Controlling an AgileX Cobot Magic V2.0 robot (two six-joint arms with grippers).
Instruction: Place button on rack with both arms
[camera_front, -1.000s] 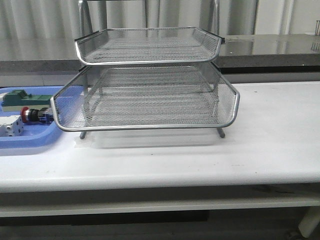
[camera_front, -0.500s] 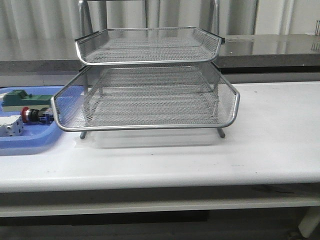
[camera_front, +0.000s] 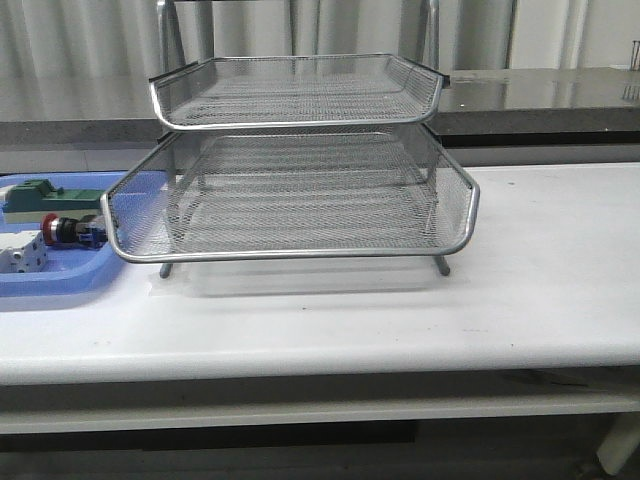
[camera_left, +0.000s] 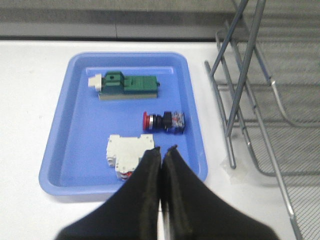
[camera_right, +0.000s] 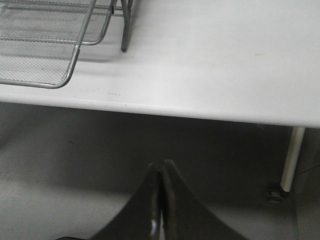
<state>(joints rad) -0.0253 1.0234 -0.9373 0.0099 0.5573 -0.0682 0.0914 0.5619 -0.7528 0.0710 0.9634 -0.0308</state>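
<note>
The left gripper (camera_left: 164, 149) has its two dark fingers pressed together with nothing between them, and it is held high above the table, well above and short of a blue tray (camera_left: 65, 131) and a white block (camera_left: 129, 155). The right gripper (camera_right: 162, 164) is likewise closed and empty, its tips meeting in a point well above the table's height and in front of the table (camera_right: 215, 60) edge, well away from everything on top. Inside the blue tray the button (camera_left: 164, 120) lies on its side, red cap toward the tray's middle and blue end toward the rack, between the white block and a green block (camera_left: 129, 86). It touches neither block. The rack (camera_front: 300, 190) stands on the white table just beside the tray; in the front view its lower wire shelf juts out past the upper one and partly overhangs the tray's edge, with the button (camera_front: 68, 230) visible just outside the mesh.
</note>
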